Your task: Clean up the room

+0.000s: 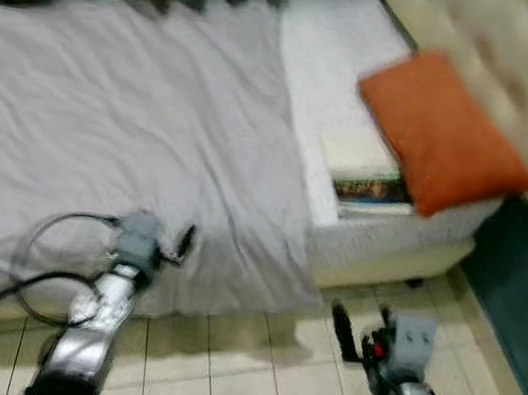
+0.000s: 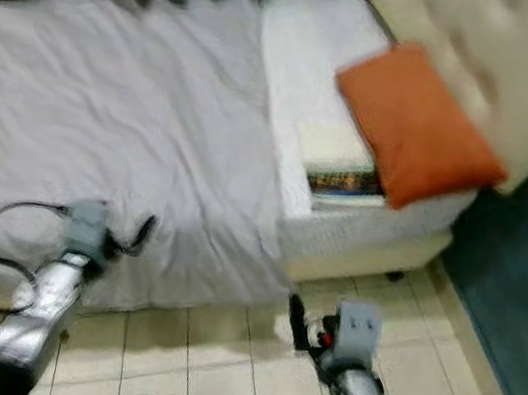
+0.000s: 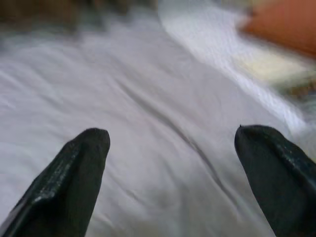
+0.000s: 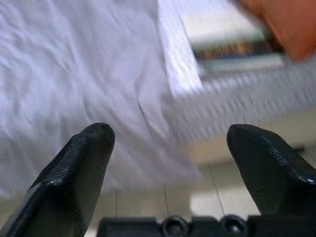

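The robot is standing at the side of the bed [image 1: 108, 100], and the step in hand looks like the approach: nothing is being gripped, and the thing to tidy is being lined up. The grey sheet [image 1: 152, 138] is lying rumpled and hanging over the bed's edge toward the tiled floor [image 1: 247, 357].

The left gripper [image 3: 170, 163] is hovering over the sheet, its fingers [image 3: 74, 173] spread wide with only cloth beyond them.

Further right, the right gripper [image 4: 168, 163] is hanging high over the floor beside the bed's corner, its fingers [image 4: 79, 168] also spread and empty. Past those fingers, well apart, a small stack of books [image 1: 369, 175] is lying on the bare mattress [image 1: 318, 55], partly tucked under an orange pillow [image 1: 442, 131] that is leaning toward the padded headboard [image 1: 493, 43].

The likely next move calls for either arm to reach forward and down onto the bed: the right toward the books, the left toward the sheet to pull it straight.
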{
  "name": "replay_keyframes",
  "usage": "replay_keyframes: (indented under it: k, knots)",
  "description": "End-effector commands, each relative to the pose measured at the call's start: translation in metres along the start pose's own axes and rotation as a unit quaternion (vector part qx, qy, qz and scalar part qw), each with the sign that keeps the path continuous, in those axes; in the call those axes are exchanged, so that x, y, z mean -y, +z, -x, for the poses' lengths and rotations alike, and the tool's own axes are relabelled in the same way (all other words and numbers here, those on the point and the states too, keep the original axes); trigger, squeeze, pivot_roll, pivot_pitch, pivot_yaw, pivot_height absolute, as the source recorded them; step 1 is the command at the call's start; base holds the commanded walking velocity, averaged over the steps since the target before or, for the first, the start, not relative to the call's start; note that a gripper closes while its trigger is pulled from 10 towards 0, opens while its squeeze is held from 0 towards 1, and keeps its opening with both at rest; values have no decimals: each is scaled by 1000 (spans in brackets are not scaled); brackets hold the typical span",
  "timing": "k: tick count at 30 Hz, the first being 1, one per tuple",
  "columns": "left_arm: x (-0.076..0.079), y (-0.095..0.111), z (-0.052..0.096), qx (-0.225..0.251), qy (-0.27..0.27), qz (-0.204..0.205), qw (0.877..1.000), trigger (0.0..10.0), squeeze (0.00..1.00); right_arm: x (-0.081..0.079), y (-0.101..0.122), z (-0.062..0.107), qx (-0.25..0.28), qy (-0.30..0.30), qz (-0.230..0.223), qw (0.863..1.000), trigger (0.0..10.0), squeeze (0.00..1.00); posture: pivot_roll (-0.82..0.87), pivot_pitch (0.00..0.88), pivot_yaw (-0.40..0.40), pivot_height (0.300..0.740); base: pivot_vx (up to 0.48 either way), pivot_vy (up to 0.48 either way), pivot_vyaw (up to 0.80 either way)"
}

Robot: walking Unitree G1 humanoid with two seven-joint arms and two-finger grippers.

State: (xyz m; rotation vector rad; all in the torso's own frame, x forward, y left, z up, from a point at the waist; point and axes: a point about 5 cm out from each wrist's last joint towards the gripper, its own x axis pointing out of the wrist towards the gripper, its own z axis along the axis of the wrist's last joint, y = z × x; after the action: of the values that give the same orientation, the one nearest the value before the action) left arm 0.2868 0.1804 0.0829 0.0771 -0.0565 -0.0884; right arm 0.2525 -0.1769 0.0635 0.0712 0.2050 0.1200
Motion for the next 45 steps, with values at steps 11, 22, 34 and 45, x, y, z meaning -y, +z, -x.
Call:
replay_keyframes:
  k: [11, 22, 34, 45]
  knots:
    - [1, -18, 11, -61, 17, 30, 998, 10000, 0, -1, 6, -30, 22, 12, -12, 1000, 10000, 0, 10, 0, 2, 740, 0, 218, 682]
    - [11, -32, 19, -91, -9, 41, 995, 10000, 0, -1, 1, -24, 34, 6, 3, 999, 10000, 0, -41, 0, 23, 740, 0, 480, -218]
    - [9, -7, 17, -22, 1, 50, 999, 10000, 0, 10, -2, -9, 54, -2, 8, 999, 10000, 0, -42, 0, 16, 740, 0, 480, -67]
    - [6, -10, 19, -39, 3, 67, 997, 10000, 0, 11, -5, -10, 50, -3, 3, 999, 10000, 0, -36, 0, 26, 740, 0, 472, 0]
